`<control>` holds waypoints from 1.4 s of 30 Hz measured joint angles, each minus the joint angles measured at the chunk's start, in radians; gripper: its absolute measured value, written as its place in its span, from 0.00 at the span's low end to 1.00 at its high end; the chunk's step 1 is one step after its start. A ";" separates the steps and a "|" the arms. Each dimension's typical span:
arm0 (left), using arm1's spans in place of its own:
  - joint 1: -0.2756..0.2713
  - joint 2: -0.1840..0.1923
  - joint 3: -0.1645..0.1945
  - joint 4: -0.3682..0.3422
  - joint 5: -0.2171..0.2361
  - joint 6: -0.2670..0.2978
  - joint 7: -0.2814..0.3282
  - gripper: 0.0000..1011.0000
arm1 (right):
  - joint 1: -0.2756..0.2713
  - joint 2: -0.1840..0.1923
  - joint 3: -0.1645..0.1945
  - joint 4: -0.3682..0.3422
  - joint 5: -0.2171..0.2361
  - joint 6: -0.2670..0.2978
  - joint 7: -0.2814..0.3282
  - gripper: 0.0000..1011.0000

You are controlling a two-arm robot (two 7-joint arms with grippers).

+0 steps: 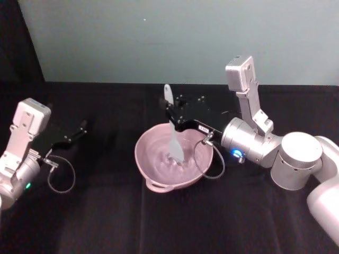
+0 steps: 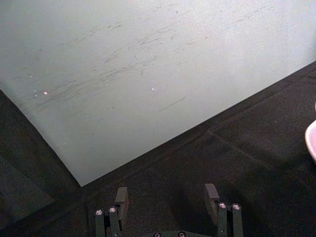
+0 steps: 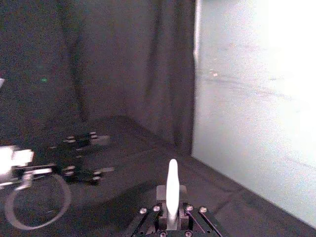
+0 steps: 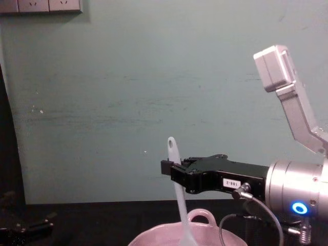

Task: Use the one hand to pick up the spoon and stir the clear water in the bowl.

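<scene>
The pale pink bowl [image 1: 153, 164] sits on the black cloth at the table's middle, its loop handle toward me. The white spoon [image 1: 174, 138] stands nearly upright in it, blade down in the water, handle tip rising behind the bowl. My right gripper [image 1: 170, 112] reaches in from the right above the bowl's far rim and is shut on the spoon's handle; in the chest view the right gripper [image 4: 171, 170] clamps the spoon [image 4: 176, 174] above the bowl [image 4: 202, 216]. The right wrist view shows the spoon handle [image 3: 172, 190] between the fingers. My left gripper [image 1: 83, 127] rests open at the left, off the bowl.
A pale green wall [image 1: 175, 37] runs behind the table. Black cloth [image 1: 106, 222] covers the whole surface. Cable loops hang by each wrist, one [image 1: 209, 159] close over the bowl's right rim. The bowl's pink edge [image 2: 311, 140] shows in the left wrist view.
</scene>
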 joint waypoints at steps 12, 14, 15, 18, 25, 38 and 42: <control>0.000 0.000 0.000 0.000 0.000 0.000 0.000 1.00 | -0.002 0.000 0.061 0.020 -0.037 -0.040 -0.036 0.13; 0.000 0.000 0.000 0.000 0.000 0.000 0.000 1.00 | -0.013 0.013 0.068 -0.001 -0.037 -0.032 -0.034 0.13; 0.000 0.000 0.000 0.000 0.000 0.000 0.000 1.00 | -0.023 0.023 0.075 -0.020 -0.037 -0.024 -0.030 0.13; 0.000 0.000 0.000 0.000 0.000 0.000 0.000 1.00 | -0.041 0.045 0.085 -0.055 -0.036 -0.007 -0.021 0.13; 0.000 0.000 0.000 0.000 0.000 0.000 0.000 1.00 | -0.099 0.117 0.122 -0.177 -0.028 0.043 0.002 0.13; 0.000 0.000 0.000 0.000 0.000 0.000 0.000 1.00 | -0.142 0.240 0.164 -0.339 0.016 0.196 0.027 0.13; 0.000 0.000 0.000 0.000 0.000 0.000 0.000 1.00 | -0.146 0.247 0.168 -0.354 0.039 0.205 0.030 0.13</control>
